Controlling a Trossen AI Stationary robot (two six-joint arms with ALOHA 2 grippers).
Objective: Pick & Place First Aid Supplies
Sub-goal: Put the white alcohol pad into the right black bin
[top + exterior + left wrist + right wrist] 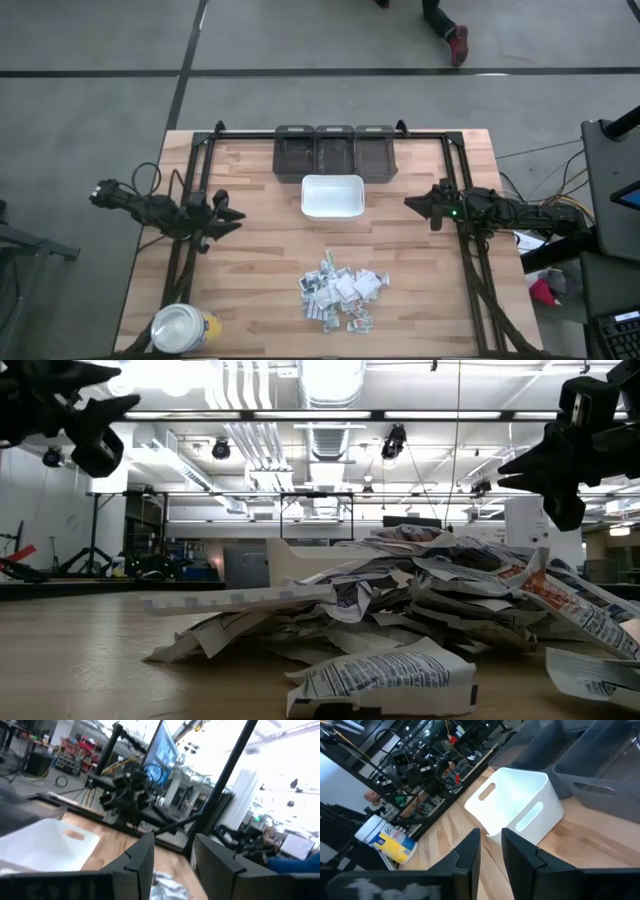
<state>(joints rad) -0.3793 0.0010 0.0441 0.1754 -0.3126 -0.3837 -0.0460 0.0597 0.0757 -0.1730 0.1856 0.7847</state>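
The first aid supplies [340, 290] lie in a loose heap of small white printed packets on the wooden table, toward its near edge; the low view shows the heap [430, 590] close up. A white tray [332, 196] stands behind it at mid-table. My left gripper [232, 215] hovers open over the table's left side, pointing toward the middle, and its own view shows the gripper [173, 840] with nothing in it. My right gripper [410, 203] hovers at the right of the tray, and its fingers [491, 832] stand a narrow gap apart with nothing between them.
Three dark bins [335, 150] stand in a row at the far edge behind the tray. A yellow jar with a white lid [185, 328] stands at the near left corner. Black frame rails [190, 200] run along both table sides. Bare wood lies between the tray and the heap.
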